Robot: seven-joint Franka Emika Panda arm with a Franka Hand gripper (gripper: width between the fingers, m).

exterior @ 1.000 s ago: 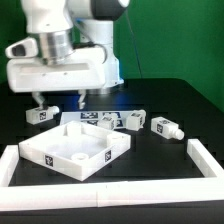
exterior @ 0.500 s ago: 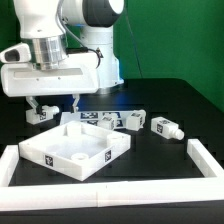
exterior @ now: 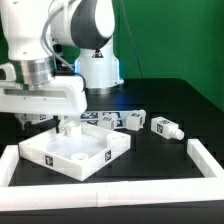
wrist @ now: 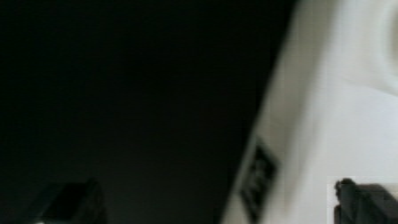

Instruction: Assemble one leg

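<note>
A white leg (exterior: 41, 118) with a black-and-white tag lies on the black table at the exterior view's left, behind the white square tabletop (exterior: 60, 158). My gripper (exterior: 44, 122) is open and low over the tabletop's back-left wall, with a finger on each side of it. Three more legs lie in a row to the exterior view's right (exterior: 108, 121) (exterior: 132, 121) (exterior: 165, 127). In the wrist view the gripper (wrist: 217, 205) is open, with dark fingertips (wrist: 71, 203) at both lower corners. A blurred white surface with a tag (wrist: 329, 120) fills one side there. I cannot tell which part it is.
A low white wall (exterior: 110, 187) runs along the front of the table and up both sides. A green panel stands behind the robot base (exterior: 100, 70). The arm's white body hangs over the table's left part in the exterior view.
The arm has swung to the exterior view's left and come down. The gripper has gone from above the tabletop's back edge to low over its back-left wall. No part has moved.
</note>
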